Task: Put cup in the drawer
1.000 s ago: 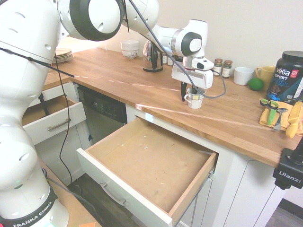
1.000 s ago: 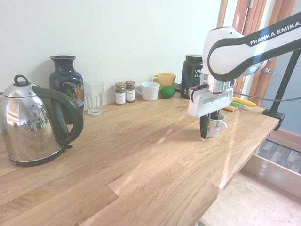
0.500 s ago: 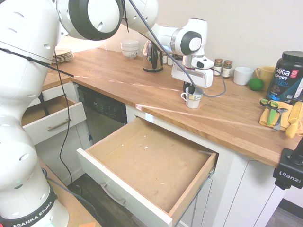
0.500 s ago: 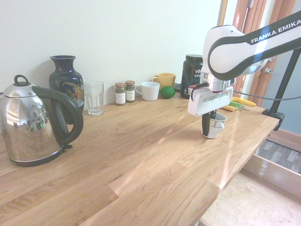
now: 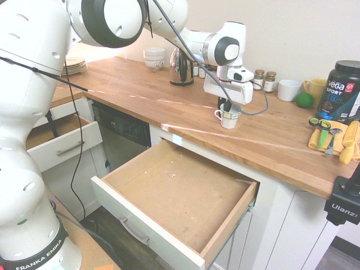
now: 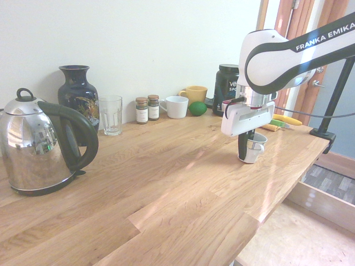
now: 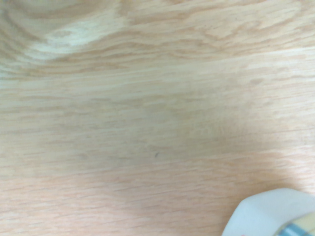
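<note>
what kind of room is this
Most likely a home kitchen: a long wooden countertop over white cabinets with an open drawer, a steel kettle and spice jars along the wall, and a dishwasher under the counter.

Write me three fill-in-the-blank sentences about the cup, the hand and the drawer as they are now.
1. The hand grips the cup by its ____.
2. The drawer below the counter stands ____.
3. Inside, the drawer holds ____.

Missing words: rim; open; nothing
</note>
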